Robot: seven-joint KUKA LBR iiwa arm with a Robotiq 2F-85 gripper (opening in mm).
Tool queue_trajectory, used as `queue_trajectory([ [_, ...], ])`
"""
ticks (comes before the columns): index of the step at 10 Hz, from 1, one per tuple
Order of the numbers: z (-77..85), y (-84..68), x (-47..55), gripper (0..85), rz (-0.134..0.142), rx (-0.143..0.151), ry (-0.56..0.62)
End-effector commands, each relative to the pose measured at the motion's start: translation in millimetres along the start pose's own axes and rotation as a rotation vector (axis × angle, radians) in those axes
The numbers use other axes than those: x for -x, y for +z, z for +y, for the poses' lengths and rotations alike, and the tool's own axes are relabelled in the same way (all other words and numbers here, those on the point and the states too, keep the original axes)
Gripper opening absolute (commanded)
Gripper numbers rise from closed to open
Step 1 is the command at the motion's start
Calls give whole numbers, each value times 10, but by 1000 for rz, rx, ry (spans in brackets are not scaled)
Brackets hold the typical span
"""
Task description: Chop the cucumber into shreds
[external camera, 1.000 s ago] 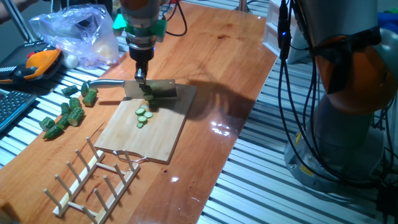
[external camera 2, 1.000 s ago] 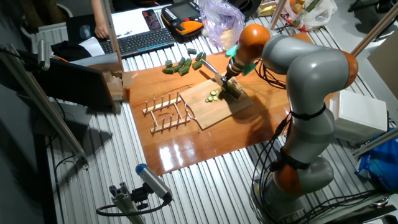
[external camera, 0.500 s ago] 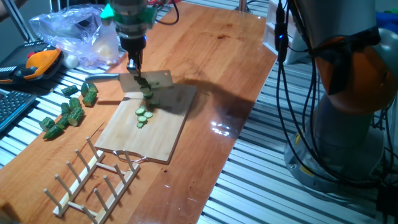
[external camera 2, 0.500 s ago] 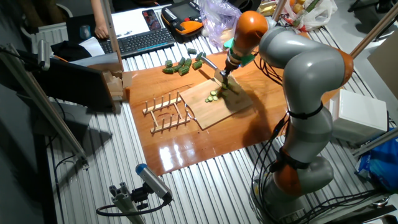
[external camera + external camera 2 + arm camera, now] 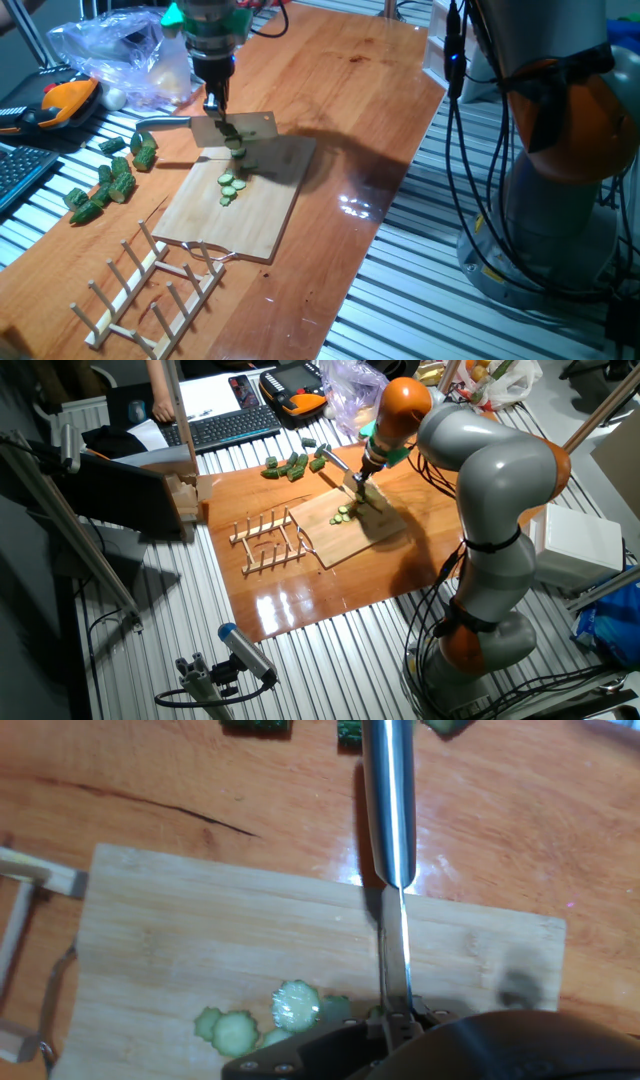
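Cucumber (image 5: 238, 151) is seen as a small dark green piece on the wooden board (image 5: 260, 225), at the board's far end, just under the raised knife (image 5: 236, 127). The shreds (image 5: 230, 186) — a few pale round slices with darker rims — lie in a short row just nearer the camera, also visible in the hand view (image 5: 296, 1004).

The knife is held by the gripper (image 5: 216, 106), whose fingers are closed on its blade near the spine; the steel handle (image 5: 388, 800) points away towards the scattered spare chunks (image 5: 112, 180). Compared with a second ago, the cleaver has been lifted clear of the board and carried slightly towards the far-left side; over the last half second almost nothing has moved, so the blade appears to be paused at the top of a stroke. The row of slices looks unchanged across the earlier frames.

This is judged to mean that one cut has been finished and another is being set up — the remaining stub is still to be sliced, and the pieces are discs, not fine shreds, so the task is judged partly done. Whether the blade is lined up over the stub cannot be told from these views.
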State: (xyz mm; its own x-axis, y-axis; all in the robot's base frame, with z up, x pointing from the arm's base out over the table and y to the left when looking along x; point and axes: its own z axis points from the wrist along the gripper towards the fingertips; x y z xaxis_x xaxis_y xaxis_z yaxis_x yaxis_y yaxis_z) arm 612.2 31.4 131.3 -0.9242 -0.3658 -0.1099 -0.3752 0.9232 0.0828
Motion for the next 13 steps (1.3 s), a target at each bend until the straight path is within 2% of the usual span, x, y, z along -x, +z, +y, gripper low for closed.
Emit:
queue_trajectory([
  [1, 9, -15, -12, 0, 13, 106, 148],
  [2, 0, -31, -34, 0, 31, 237, 348],
  [3, 0, -29, -41, 0, 39, 252, 456],
  [4, 15, -19, -35, 0, 40, 232, 507],
  [5, 59, -17, -24, 0, 38, 199, 555],
  [6, 121, -28, -23, 0, 35, 184, 589],
  [7, 191, -82, -67, 0, 15, 183, 552],
  [8, 277, -127, -87, 0, -4, 167, 536],
  [10, 457, -98, -79, 0, -48, 148, 565],
  [11, 531, -47, -62, 0, -78, 91, 562],
  [12, 558, -22, -54, 0, -98, 61, 564],
  [13, 573, -10, -49, 0, -107, 26, 550],
])
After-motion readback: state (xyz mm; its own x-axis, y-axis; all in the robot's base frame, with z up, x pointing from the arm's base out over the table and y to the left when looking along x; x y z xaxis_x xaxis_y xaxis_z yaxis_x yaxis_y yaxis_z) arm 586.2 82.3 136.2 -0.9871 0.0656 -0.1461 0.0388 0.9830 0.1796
